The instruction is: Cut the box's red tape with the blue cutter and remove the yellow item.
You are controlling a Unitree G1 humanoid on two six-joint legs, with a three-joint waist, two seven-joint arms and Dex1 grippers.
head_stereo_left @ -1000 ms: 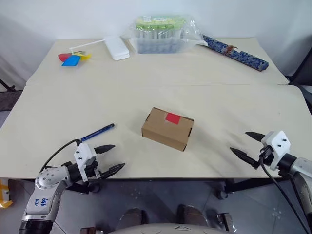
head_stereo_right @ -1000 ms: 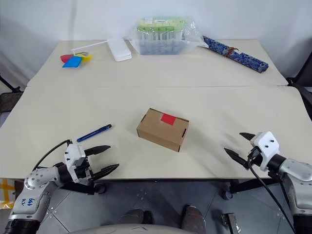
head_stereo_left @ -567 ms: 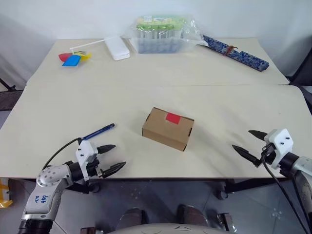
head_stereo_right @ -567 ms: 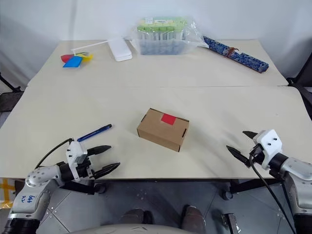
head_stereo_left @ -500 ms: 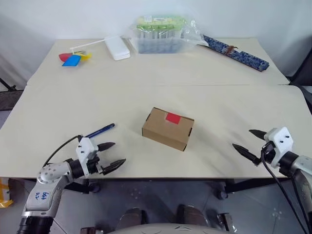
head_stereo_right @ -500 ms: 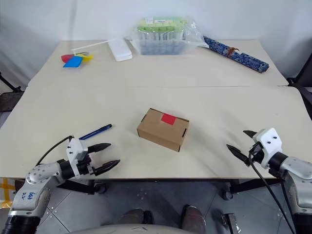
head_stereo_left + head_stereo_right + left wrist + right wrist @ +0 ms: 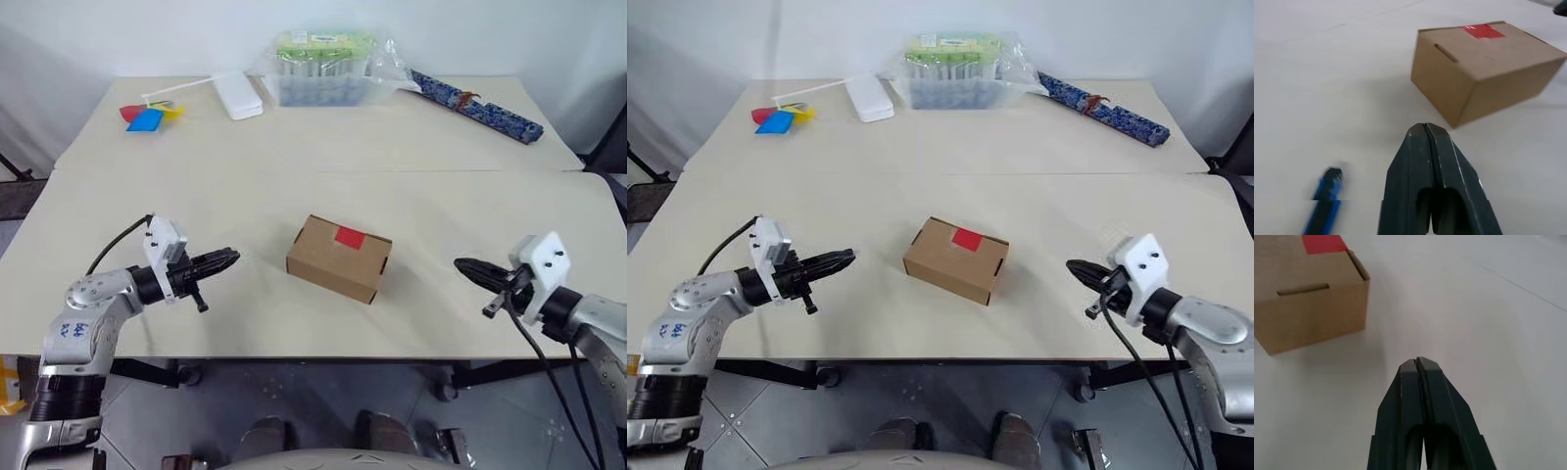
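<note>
box [image 7: 339, 258] sealed shut by red tape [image 7: 350, 236]

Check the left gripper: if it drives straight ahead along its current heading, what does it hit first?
Most likely the box. The left gripper, fingers shut, points across bare table toward the box's near end, with nothing between. The blue cutter lies off to the side. Depth is uncertain.

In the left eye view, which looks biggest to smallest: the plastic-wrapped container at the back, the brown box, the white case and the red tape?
1. Plastic-wrapped container: largest, even though it stands farthest away.
2. Brown box: helped by being nearer the camera.
3. White case: clearly smaller.
4. Red tape: a small patch on the box's top.
</note>
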